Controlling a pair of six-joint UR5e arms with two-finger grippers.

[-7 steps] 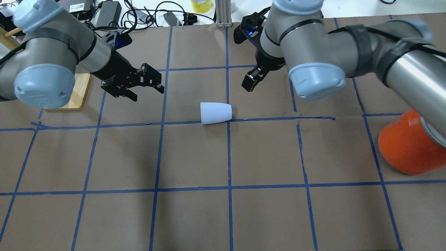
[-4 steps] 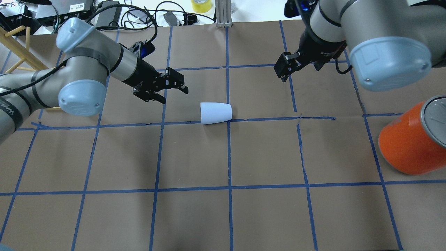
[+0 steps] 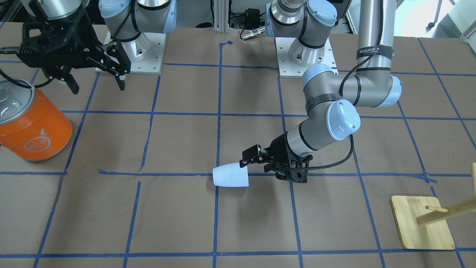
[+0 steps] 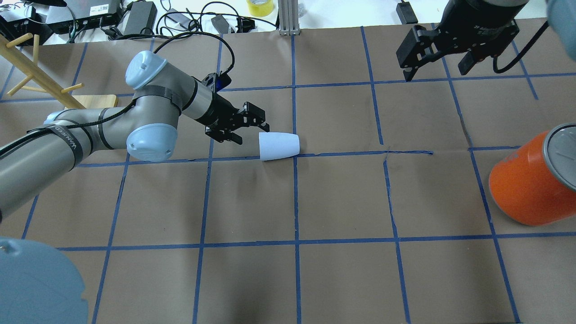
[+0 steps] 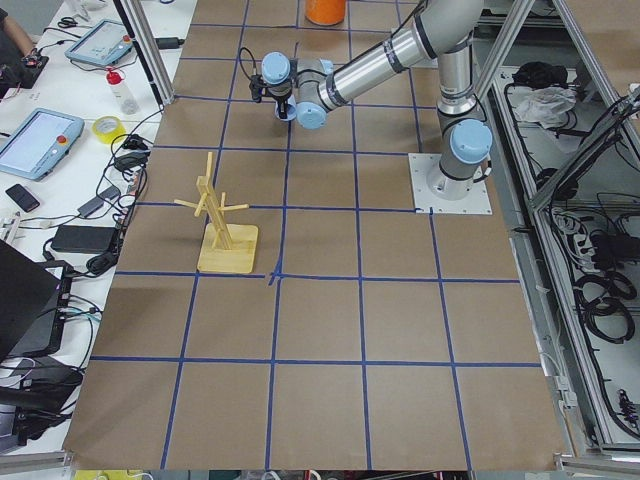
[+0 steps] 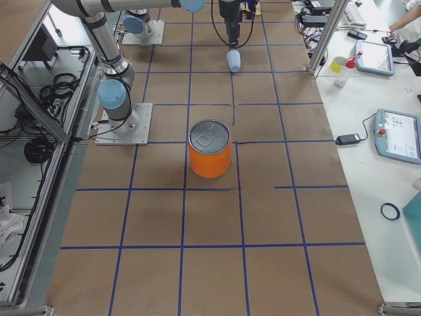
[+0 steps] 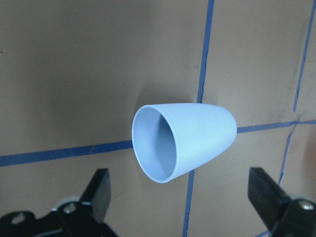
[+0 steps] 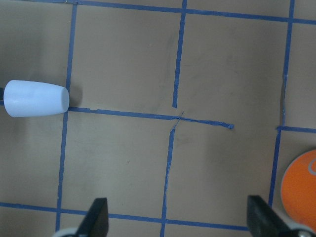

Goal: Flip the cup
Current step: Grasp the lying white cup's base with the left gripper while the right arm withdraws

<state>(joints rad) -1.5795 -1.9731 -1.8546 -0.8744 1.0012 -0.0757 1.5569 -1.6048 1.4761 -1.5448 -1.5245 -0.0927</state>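
The pale lavender-blue cup [image 4: 279, 146] lies on its side near the table's middle, with its wide mouth toward my left gripper and its base toward the right. It also shows in the front-facing view [image 3: 230, 175], the left wrist view [image 7: 182, 140] and the right wrist view [image 8: 35, 98]. My left gripper [image 4: 253, 134] is open and empty, low over the table just left of the cup's mouth, apart from it. It shows in the front-facing view [image 3: 253, 163] too. My right gripper [image 4: 435, 72] is open and empty, raised high at the far right.
A big orange can [image 4: 526, 189] with a silver lid stands at the right edge, also in the front-facing view [image 3: 33, 126]. A wooden peg stand [image 3: 422, 223] on a square base is at the far left behind my left arm. Cables and boxes lie beyond the table's far edge.
My left gripper has moved right and down, up to the cup's mouth. My right arm has drawn back, up and to the right. The cup has not moved.
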